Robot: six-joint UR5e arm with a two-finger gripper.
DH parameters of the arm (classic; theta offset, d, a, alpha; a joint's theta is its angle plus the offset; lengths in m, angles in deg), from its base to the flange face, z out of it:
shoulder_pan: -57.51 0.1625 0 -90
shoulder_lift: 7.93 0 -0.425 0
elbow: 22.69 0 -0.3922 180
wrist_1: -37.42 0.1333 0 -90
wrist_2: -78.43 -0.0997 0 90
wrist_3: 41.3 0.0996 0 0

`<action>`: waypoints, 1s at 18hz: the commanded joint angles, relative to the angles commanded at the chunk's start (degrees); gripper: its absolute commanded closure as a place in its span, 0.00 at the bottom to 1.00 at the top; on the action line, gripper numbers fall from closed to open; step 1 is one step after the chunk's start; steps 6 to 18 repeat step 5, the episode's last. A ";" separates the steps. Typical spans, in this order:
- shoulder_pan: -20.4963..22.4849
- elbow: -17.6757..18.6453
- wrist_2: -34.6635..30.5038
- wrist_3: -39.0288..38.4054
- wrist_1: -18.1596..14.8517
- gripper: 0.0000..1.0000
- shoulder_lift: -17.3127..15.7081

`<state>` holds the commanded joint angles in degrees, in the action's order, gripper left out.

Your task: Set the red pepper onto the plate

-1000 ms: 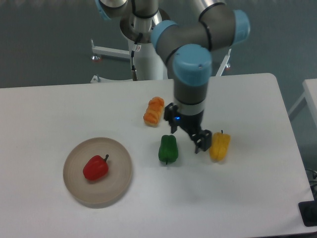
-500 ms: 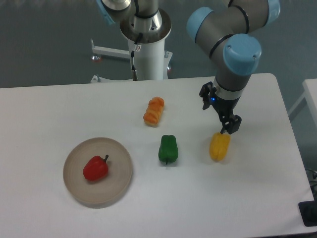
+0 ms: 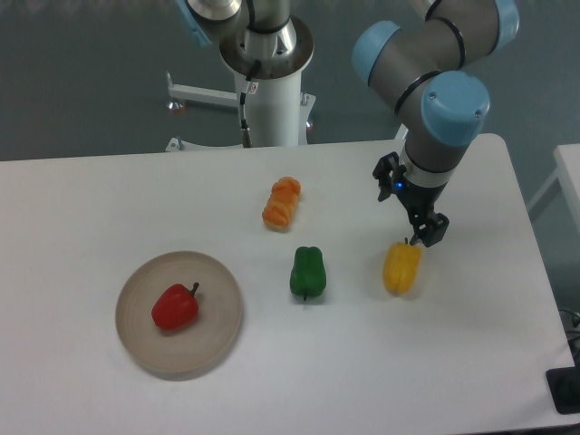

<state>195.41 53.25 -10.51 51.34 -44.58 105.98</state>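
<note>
Arm swung right from between the green pepper (image 3: 307,271) and yellow pepper (image 3: 401,266) a second ago; gripper (image 3: 426,228) now hangs well above the yellow one's top, barely shifted in the last half second. Fingers hold nothing; they're wide open. Red pepper (image 3: 175,306) sits on the plate (image 3: 223,287), so the placement looks done.

The red pepper (image 3: 175,307) lies on the plate (image 3: 217,283); gripper (image 3: 420,230) above yellow pepper (image 3: 401,268).

Green pepper (image 3: 307,271), yellow pepper (image 3: 401,266) (orange item (image 3: 282,202) behind)
</note>
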 joint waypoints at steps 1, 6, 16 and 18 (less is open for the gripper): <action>0.00 0.00 0.00 -0.17 0.00 0.00 0.00; -0.09 -0.09 0.00 -0.70 0.09 0.00 0.00; -0.09 -0.09 0.00 -0.70 0.09 0.00 0.00; -0.09 -0.09 0.00 -0.70 0.09 0.00 0.00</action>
